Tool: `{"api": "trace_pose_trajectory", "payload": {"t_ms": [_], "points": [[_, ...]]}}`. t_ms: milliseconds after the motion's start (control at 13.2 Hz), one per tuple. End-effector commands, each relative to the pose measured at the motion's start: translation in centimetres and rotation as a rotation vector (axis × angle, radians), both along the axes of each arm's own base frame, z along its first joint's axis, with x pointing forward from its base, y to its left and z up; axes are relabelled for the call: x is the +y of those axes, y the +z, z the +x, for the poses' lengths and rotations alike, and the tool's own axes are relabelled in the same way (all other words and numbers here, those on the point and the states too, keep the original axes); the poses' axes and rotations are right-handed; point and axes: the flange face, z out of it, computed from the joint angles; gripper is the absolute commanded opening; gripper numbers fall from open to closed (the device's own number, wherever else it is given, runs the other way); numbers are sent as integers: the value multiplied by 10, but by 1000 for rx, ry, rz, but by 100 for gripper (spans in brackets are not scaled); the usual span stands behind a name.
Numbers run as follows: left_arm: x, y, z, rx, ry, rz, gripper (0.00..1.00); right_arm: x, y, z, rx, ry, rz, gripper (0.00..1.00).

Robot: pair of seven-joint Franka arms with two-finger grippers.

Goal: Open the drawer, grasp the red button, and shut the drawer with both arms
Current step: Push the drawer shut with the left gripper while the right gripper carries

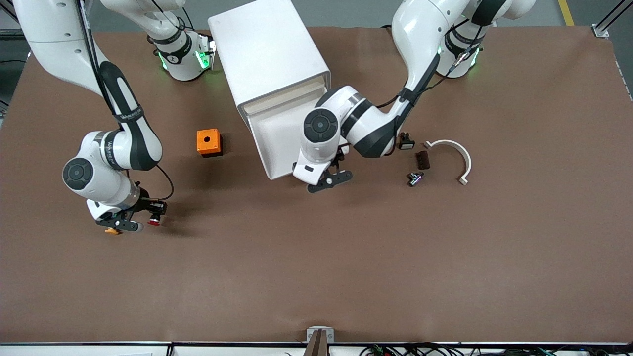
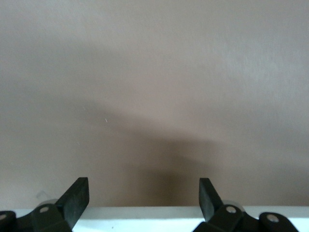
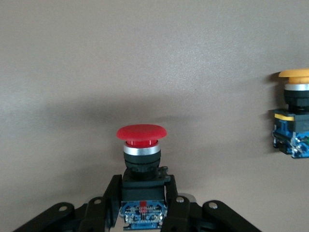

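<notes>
The drawer [image 1: 277, 143] stands pulled out of the white cabinet [image 1: 267, 54] toward the front camera, and its inside looks bare. My left gripper [image 1: 330, 181] is open at the drawer's front edge. In the left wrist view that gripper [image 2: 144, 193] has its fingers wide apart, with the drawer's white rim [image 2: 145, 217] low between them. My right gripper [image 1: 147, 217] hangs low over the table toward the right arm's end, shut on the button [image 1: 154, 221]. The right wrist view shows the gripper [image 3: 142, 186] clamping the black-and-blue body of the button [image 3: 141, 140], with the red cap pointing away.
An orange-yellow-capped button [image 1: 113, 231] [image 3: 293, 116] lies on the table beside my right gripper. An orange cube [image 1: 208, 142] sits beside the drawer. Toward the left arm's end lie a white curved bracket [image 1: 457, 153], a brown block [image 1: 422, 159], a metal piece [image 1: 415, 178] and a small black part [image 1: 405, 142].
</notes>
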Motion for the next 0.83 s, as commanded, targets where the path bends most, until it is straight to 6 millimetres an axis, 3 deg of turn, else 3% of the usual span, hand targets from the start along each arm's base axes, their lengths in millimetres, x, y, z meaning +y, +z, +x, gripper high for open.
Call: {"api": "trace_pose_trajectory", "payload": {"t_ms": [0, 755], "points": [[-19, -1, -29, 39, -3, -15, 100, -12, 1, 8, -14, 20, 1, 0], [-63, -11, -102, 196, -66, -61, 100, -24, -21, 24, -38, 42, -6, 0]]}}
